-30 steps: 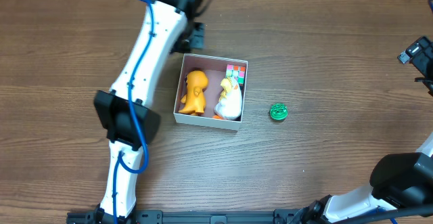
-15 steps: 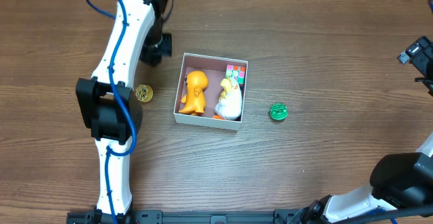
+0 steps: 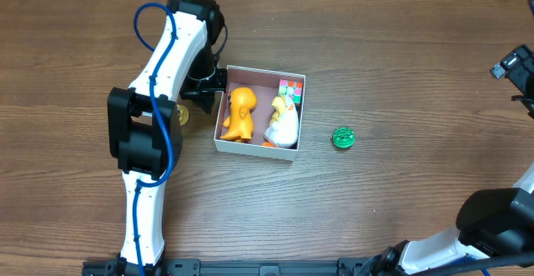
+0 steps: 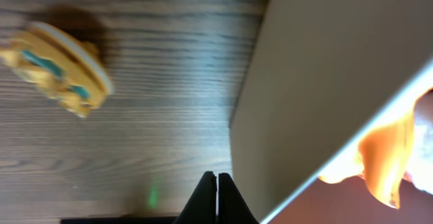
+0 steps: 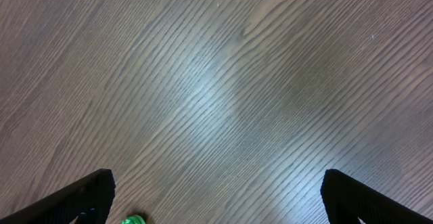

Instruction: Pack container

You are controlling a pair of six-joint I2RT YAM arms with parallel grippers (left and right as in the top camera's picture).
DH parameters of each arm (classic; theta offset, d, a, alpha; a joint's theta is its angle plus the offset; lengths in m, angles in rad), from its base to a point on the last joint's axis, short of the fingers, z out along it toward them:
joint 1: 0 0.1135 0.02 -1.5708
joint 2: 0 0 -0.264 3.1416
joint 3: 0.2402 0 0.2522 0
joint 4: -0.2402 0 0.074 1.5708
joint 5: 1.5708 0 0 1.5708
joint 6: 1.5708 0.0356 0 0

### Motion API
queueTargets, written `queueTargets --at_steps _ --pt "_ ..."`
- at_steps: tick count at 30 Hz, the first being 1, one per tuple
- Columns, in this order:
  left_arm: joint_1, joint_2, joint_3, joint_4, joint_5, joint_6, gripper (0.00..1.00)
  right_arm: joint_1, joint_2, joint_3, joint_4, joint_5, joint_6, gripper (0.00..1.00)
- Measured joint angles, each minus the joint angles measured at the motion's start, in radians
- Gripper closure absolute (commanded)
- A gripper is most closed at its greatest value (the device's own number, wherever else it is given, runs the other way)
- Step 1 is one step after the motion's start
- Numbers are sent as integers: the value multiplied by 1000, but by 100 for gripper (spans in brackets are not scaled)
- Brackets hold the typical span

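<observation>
The container [image 3: 250, 148], a shallow white-walled square box, holds an orange dinosaur toy [image 3: 239, 113], a white and yellow toy [image 3: 284, 126] and a small coloured cube [image 3: 291, 87]. My left gripper [image 3: 207, 93] is shut with nothing in it, right at the outside of the box's left wall. In the left wrist view its tips [image 4: 216, 195] are pressed together beside that wall [image 4: 304, 95], with a yellow disc toy [image 4: 62, 67] on the table beyond. My right gripper [image 5: 216, 200] is open above bare table, a green disc [image 5: 133, 219] by its left finger.
The green disc [image 3: 343, 138] lies on the table right of the box. The yellow disc [image 3: 183, 116] lies left of the box, partly under my left arm [image 3: 163, 67]. The right arm's wrist [image 3: 516, 64] hangs at the far right edge.
My left arm has swung left and then toward the front, bringing its shut gripper from behind the box to the box's left wall. The right arm and the toys have not moved.
</observation>
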Motion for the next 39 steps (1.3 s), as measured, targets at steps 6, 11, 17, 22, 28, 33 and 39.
queueTargets --at_steps 6,11,17,22,28,33,39 --pt "-24 0 -8 0 23 0 96 0 0 0 0 0 0 0" --pt "-42 0 -8 0 37 0 96 0 0 0 0 0 0 0" --pt "-53 0 -9 0 77 0 96 0 0 0 0 0 0 0" --pt "-58 0 -9 0 100 0 96 0 0 0 0 0 0 0" --pt "-58 0 -9 2 124 0 96 0 0 0 0 0 0 0" --pt "-58 0 -9 16 110 0 96 0 0 0 0 0 0 0" --pt "-56 0 -9 44 21 0 96 0 0 0 0 0 0 0"
